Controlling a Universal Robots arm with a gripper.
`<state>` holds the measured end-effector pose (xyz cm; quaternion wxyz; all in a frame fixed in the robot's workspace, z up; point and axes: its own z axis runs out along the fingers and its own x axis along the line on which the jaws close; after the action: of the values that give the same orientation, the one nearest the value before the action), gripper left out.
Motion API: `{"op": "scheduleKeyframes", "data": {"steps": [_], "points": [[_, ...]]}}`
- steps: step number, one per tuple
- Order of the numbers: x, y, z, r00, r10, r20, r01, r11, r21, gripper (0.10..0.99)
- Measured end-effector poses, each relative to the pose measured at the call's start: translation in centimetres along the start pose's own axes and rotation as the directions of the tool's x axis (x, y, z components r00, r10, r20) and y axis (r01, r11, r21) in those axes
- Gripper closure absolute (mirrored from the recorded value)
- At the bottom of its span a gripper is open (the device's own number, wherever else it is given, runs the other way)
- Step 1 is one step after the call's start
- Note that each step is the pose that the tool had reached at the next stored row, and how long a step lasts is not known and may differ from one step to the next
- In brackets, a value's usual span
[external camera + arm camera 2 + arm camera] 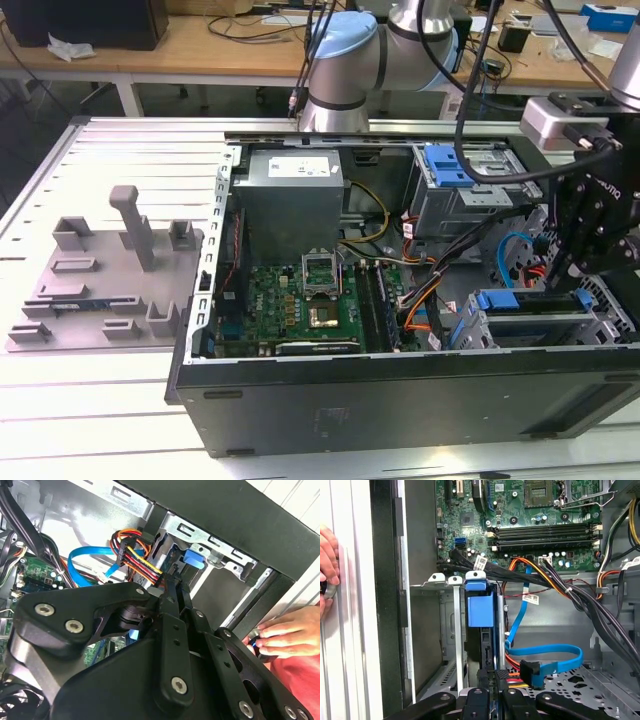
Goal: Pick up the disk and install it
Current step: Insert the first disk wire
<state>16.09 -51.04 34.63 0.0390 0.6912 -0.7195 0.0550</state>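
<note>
**A:** What is sitting closest to the wrist?

**B:** The gripper (492,682) is hovering at the near end of the drive cage (457,630). It is standing nearly shut, but I cannot tell whether it is gripping anything.

**A:** And the disk?

**B:** The disk (480,612) is standing on edge in a slot of that cage, just beyond the gripper, with its blue frame showing between the metal rails.

**A:** What is lying beside it?

**B:** A blue flat cable (545,652) is looping just beside the cage, and a wire bundle (545,577) is crossing the cage's far end.

**A:** Farther off?

**B:** The motherboard (520,510) is lying beyond the wires. A person's hand (327,565) is resting outside the case wall. In the exterior view, the grey power supply (290,195) is sitting at the far side of the case. A grey moulded tray (100,280) is lying well apart on the exterior view's left.
</note>
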Motion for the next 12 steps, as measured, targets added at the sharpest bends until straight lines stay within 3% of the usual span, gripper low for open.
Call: {"op": "scheduleKeyframes", "data": {"steps": [12], "points": [[-0.05,-0.06,0.32,1.0000,0.000,0.0001,0.000,1.0000,0.000,0.922]]}}
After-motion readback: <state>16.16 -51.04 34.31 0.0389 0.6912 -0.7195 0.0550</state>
